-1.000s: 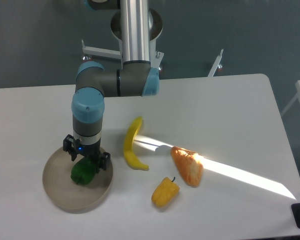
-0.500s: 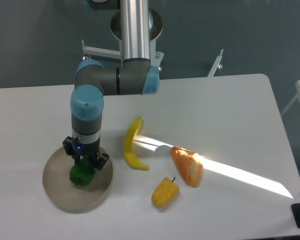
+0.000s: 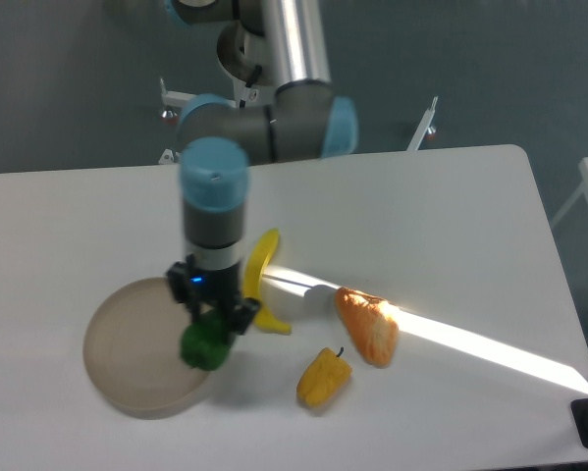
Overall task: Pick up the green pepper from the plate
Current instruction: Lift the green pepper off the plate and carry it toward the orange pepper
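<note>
Lower left of centre, we see the gripper [image 3: 211,324] pointing down at a slight tilt with its fingers clamped on the green pepper [image 3: 204,346]. We find the pepper at the right edge of the plate [image 3: 127,353], partly over the rim; it hangs clear above the dish. We note that the plate sits in the lower left of the frame on the white table [image 3: 451,216], and its inner surface is bare. Just right of the gripper we see a banana [image 3: 259,285], its middle partly hidden behind the wrist. We find a yellow pepper [image 3: 324,378] lower down, near the centre of the frame, and an orange lumpy item [image 3: 368,326] just up and right of it, the two close but apart. A bright sunlit stripe [image 3: 470,343] crosses the table from the banana toward the lower right corner.
</note>
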